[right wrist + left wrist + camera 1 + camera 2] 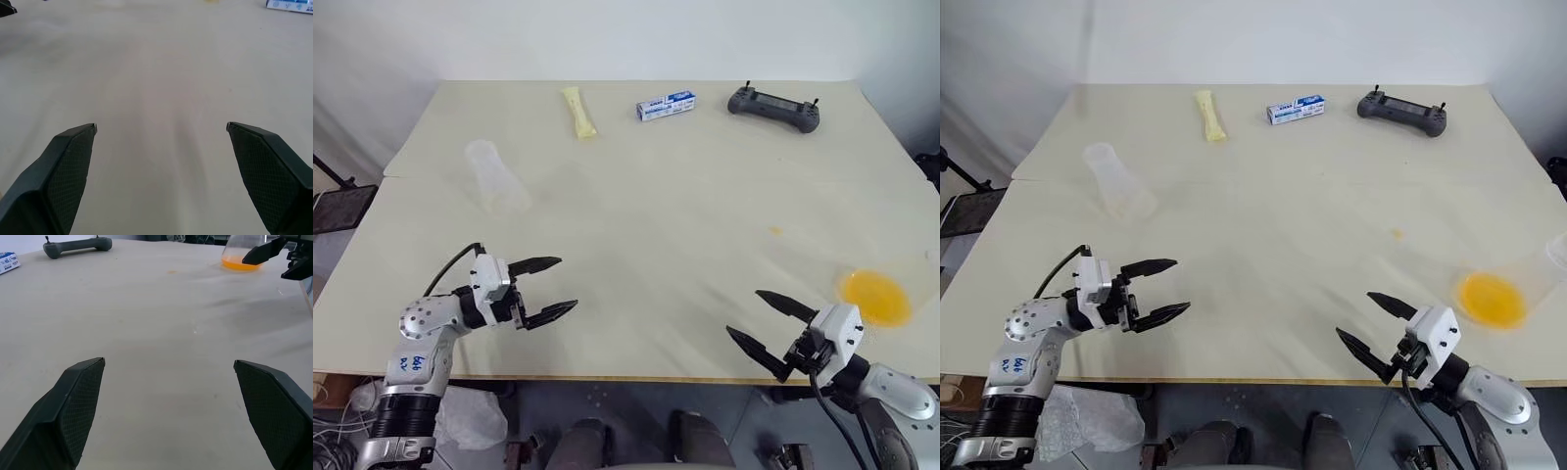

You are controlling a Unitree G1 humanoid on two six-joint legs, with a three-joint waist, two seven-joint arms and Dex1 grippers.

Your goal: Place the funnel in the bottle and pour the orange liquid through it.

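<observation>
Gaping wide and holding nothing, the left gripper (552,289) and right gripper (759,319) are hovering over the near table (646,196) edge. Orange liquid (874,297) is sitting by the right gripper; the bottle (494,176) is standing beyond the left one.

Two head cams, stereo pair, look fwd and down from above the near edge of the tabletop (656,225), whole top in frame, same scene w/ slight sideways offset. Left wrist cam sits low, close to the surface, looks across along its own fingers (73,406) toward the right claw (274,257) and the controller (78,245). Right wrist cam equally low, faces across toward the blue-white box (291,5). Both eye views cover both wrist cams' ground.
</observation>
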